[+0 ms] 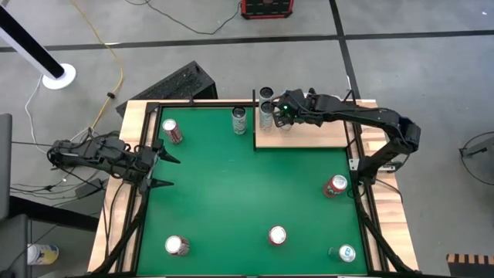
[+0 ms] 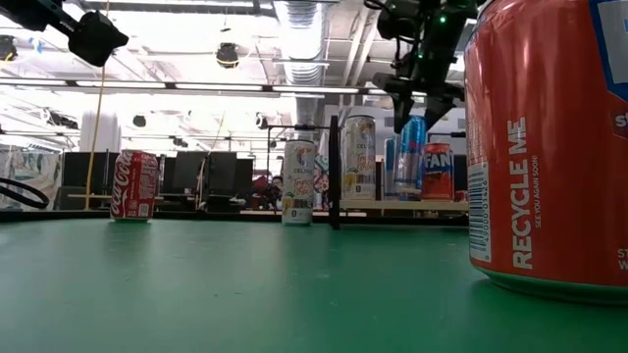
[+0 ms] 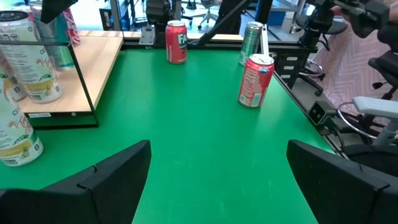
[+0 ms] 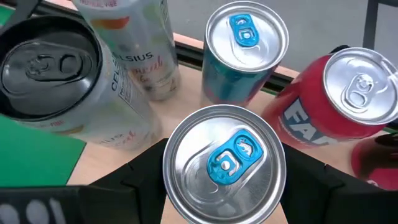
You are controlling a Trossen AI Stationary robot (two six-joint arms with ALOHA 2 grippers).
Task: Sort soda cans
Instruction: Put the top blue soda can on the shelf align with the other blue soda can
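My right gripper reaches from the table's right over the wooden platform at the far edge. It is shut on a silver-topped can with a blue tab. Around that can on the platform stand a teal can, a red can and two tall pale cans. Loose cans stand on the green mat: red ones, a tall pale one and a teal one. My left gripper is open and empty at the mat's left edge. My right gripper has the blue-tab can between its two fingers, one on each side of the can's upper part just under the rim. The fingers slant down from the table's right. The can's top hides the place of contact. The can stands upright on the platform.
A thin black frame borders the platform's left side, with the tall pale can just outside it. A red can stands at the near left. Wooden rails edge the mat. The mat's middle is bare.
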